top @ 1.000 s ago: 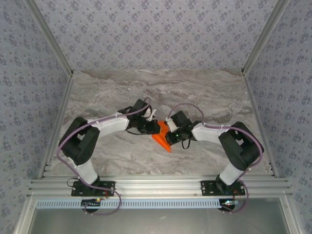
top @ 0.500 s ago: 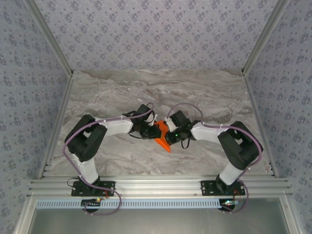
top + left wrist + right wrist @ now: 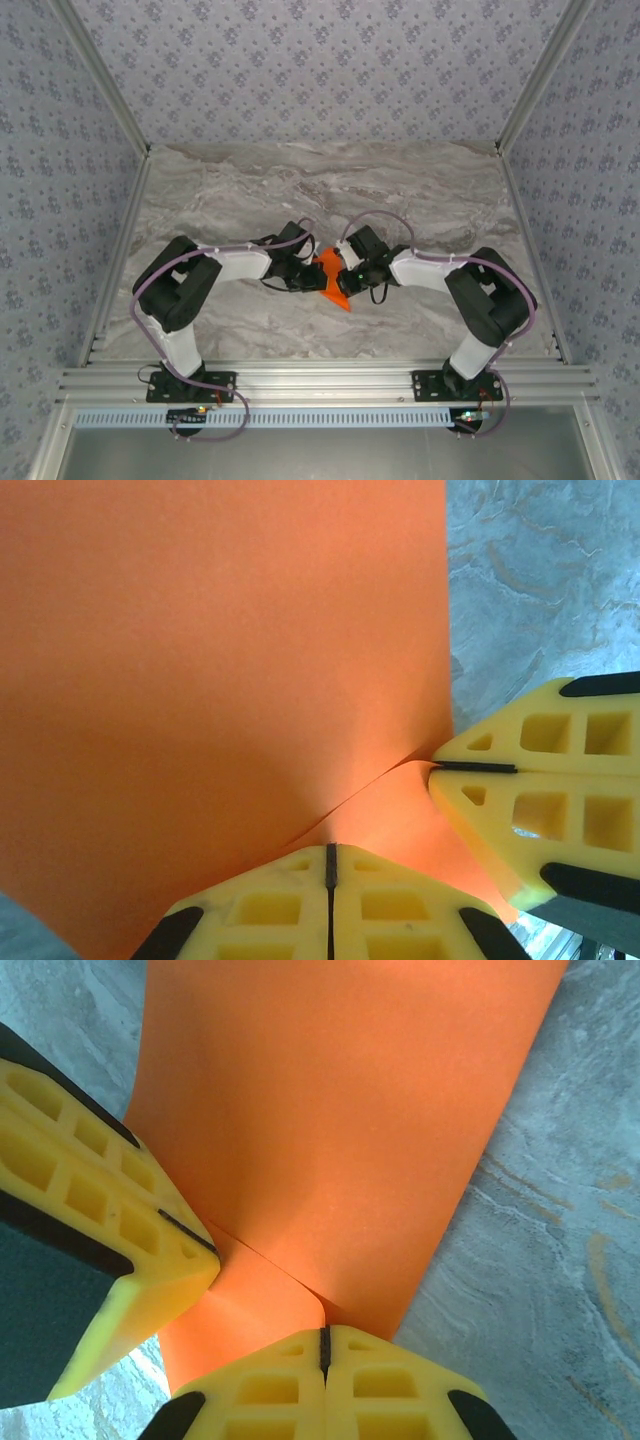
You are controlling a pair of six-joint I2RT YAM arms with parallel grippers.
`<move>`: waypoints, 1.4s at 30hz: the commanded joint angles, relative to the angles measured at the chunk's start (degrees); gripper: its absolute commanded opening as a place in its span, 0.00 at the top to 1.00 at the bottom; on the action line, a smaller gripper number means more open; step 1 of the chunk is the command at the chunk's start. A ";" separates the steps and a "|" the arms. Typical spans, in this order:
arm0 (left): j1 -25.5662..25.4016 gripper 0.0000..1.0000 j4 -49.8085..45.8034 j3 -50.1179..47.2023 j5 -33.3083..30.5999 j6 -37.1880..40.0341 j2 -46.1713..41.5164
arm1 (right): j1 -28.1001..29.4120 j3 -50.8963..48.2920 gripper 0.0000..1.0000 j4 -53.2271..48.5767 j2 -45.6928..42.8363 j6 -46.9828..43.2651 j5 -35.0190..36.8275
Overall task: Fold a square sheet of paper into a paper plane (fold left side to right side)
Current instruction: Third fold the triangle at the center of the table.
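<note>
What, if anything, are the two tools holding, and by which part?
The sheet of paper: the left tool and the right tool both pinch it, one at each end of a short crease near its edge.

nothing to read is showing, no words, no numbers, no labels, no signs
</note>
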 commanded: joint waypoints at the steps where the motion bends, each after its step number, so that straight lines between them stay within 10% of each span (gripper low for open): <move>1: -0.28 0.94 -0.26 -1.25 -2.61 -0.23 2.14 | 0.68 1.24 1.00 -6.64 2.29 -0.59 0.89; 13: -0.31 0.96 0.50 -3.38 -4.60 -0.38 3.33 | -2.03 3.61 0.66 -12.20 -8.79 2.47 -2.37; 21: -0.29 0.96 -0.41 -3.34 -5.15 0.14 2.54 | -0.24 -1.00 0.78 -7.04 -7.69 10.64 -15.38; 42: -0.30 0.96 -1.21 -3.29 -5.83 0.60 1.92 | 0.02 -0.91 0.84 -11.05 -0.13 10.07 -11.38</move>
